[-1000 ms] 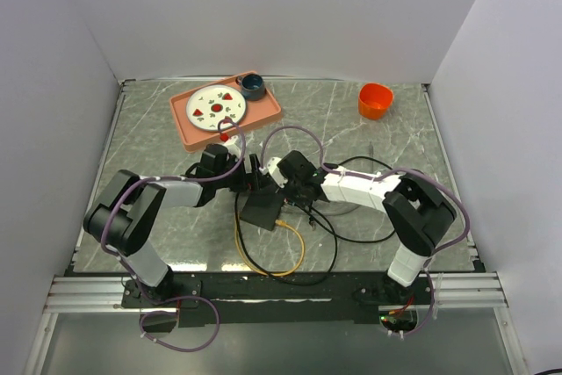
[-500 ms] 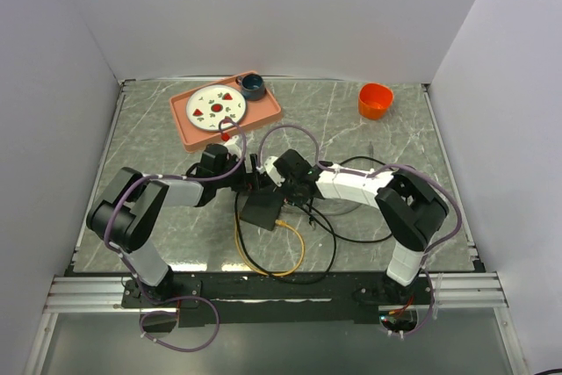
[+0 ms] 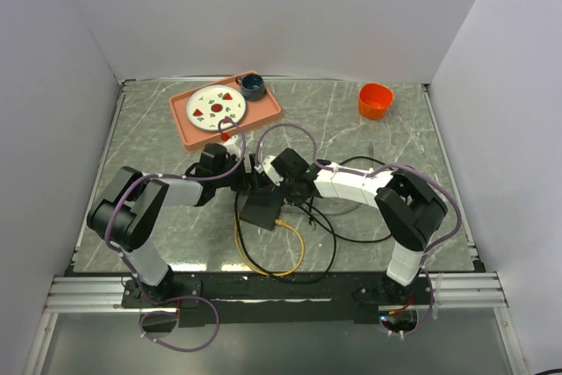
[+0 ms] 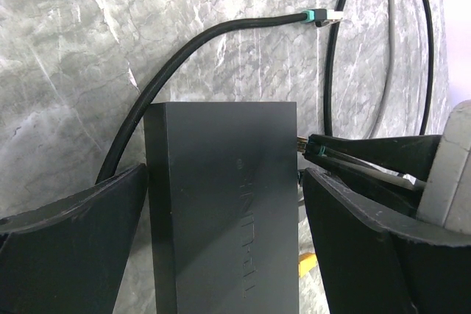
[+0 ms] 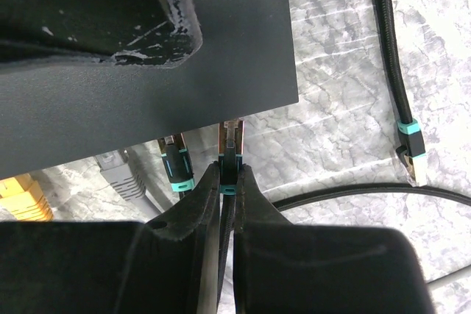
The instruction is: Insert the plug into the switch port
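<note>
Switch (image 3: 262, 208) lies flat at the middle of the table (image 3: 149, 133), closer to the near edge than the far. Bare marble lies open toward the left and right edges; a pink tray (image 3: 268, 111) sits by the far edge on the left, an orange cup (image 3: 375, 100) near the far right corner; cables (image 3: 290, 256) loop toward the near edge.

Left gripper (image 4: 224, 176) straddles the switch, fingers spread wide, one against its side, the other standing off. Both wrist views show the port side: right gripper (image 5: 228, 174) is pinched narrow on the plug (image 5: 230, 137), whose tip meets the switch's edge beside a teal-banded plug (image 5: 176, 165); how deep it sits cannot be told. A loose plug (image 5: 408, 151) lies apart on the marble.
</note>
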Available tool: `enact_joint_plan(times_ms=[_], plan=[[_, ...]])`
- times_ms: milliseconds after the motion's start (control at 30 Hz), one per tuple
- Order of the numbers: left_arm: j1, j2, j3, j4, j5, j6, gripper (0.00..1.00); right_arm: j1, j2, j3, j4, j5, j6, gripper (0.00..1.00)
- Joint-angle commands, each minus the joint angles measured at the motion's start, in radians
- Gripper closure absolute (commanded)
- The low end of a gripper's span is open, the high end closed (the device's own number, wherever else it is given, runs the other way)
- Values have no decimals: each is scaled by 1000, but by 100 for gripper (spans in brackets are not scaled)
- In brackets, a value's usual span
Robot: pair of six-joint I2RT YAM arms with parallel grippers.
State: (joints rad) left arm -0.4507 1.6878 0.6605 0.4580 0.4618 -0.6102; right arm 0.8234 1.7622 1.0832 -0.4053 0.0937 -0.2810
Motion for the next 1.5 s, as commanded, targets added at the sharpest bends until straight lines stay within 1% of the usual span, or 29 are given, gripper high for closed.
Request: enact_joint_plan(times_ms=[0,167,467,533,633,833,867,900,1000,1233,1333,1367,1467], plan=[[-9,41,-1,-12,46,15,7,43,-32,70,54,-32,-7,100],[-9,52,1,-2,61,10,9,68,-44,61,71,-37,3,100],[-9,62,-15,-7,64,29,10,69,-89,14,186,-89,25,100],[-9,62,-21,-2,63,29,11,71,-89,8,212,-121,37,100],[-9,62,-35,13,69,21,13,69,-90,-19,269,-141,60,100],[-9,64,-82,73,107,-14,28,68,-87,-66,370,-95,167,100],[-9,64,-97,80,112,-19,32,69,-89,-72,381,-95,180,100],[-9,64,-105,88,126,-31,34,68,-90,-78,402,-57,207,100],[-11,55,-142,128,139,-55,39,69,-104,-111,482,-35,250,100],[-40,73,-173,165,146,-65,42,69,-167,-226,686,-52,278,100],[-55,93,-167,171,146,-62,43,69,-187,-235,707,-89,253,100],[-62,98,-164,176,147,-62,44,69,-188,-233,709,-132,247,100],[-72,107,-157,183,146,-71,44,69,-201,-224,694,-140,237,100]])
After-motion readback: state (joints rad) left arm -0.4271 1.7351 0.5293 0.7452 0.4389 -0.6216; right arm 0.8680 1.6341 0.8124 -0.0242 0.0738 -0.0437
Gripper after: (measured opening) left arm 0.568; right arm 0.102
